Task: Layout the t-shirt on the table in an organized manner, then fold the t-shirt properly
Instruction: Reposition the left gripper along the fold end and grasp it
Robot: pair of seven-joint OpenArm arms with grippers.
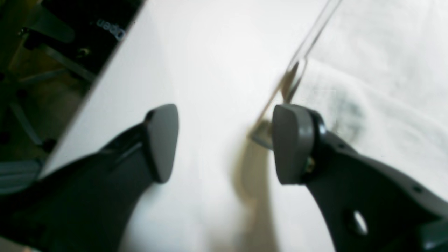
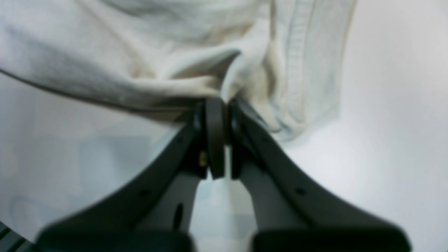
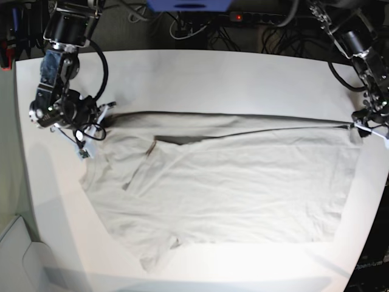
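The desk is the biggest thing before me, a broad white top that fills nearly the whole base view, with dark cables and gear behind its far edge. Across most of its middle lies the t-shirt, pale grey-beige and wrinkled, spread fairly flat, its far edge drawn into a long line running from one of my arms to the other. One sleeve points toward the near edge in the base view, and a folded-over flap shows near the collar end.

My right hand is clenched on the t-shirt: in its wrist view the two dark fingers meet with a bunched fold of fabric pinched between their tips, a ribbed hem hanging just beside them.

My left hand is released, its grey pads standing well apart over bare desk. The cloth's edge runs just past the inner side of the one pad; I cannot tell whether that pad touches it. A corner of the cloth pokes in between the pads.
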